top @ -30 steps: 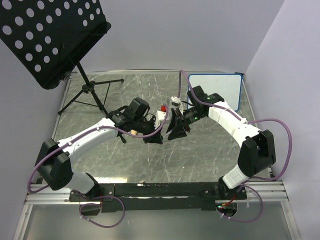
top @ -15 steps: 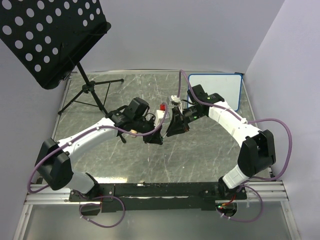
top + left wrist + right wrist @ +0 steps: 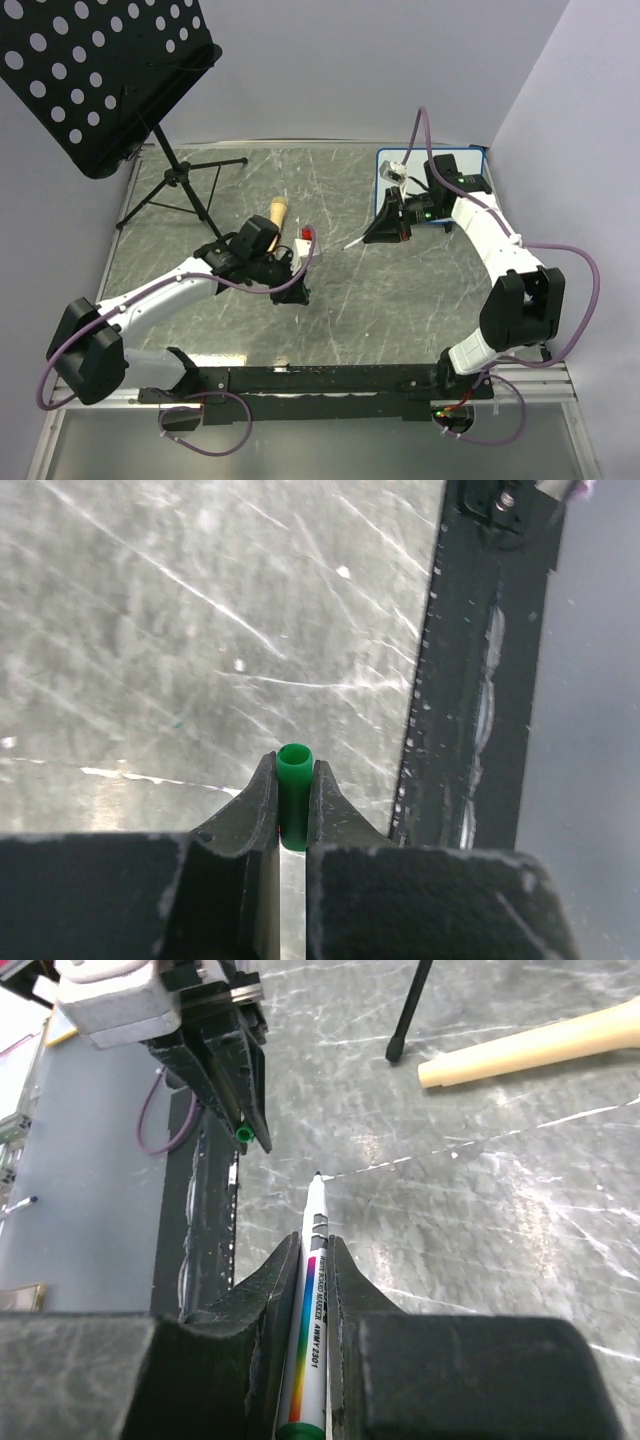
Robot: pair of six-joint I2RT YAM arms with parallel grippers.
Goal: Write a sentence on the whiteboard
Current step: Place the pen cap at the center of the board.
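While the right gripper (image 3: 385, 228) is pinching the uncapped marker (image 3: 312, 1290), its tip is pointing away from the whiteboard (image 3: 476, 162) behind it; the left gripper (image 3: 293, 770) is clamping the green cap (image 3: 294, 810).

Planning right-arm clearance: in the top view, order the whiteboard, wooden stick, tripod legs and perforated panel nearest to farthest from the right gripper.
From the right gripper:
1. whiteboard, right beside it, back-right corner.
2. wooden stick, to its left, mid-table.
3. tripod legs, farther left.
4. perforated panel, top-left corner.
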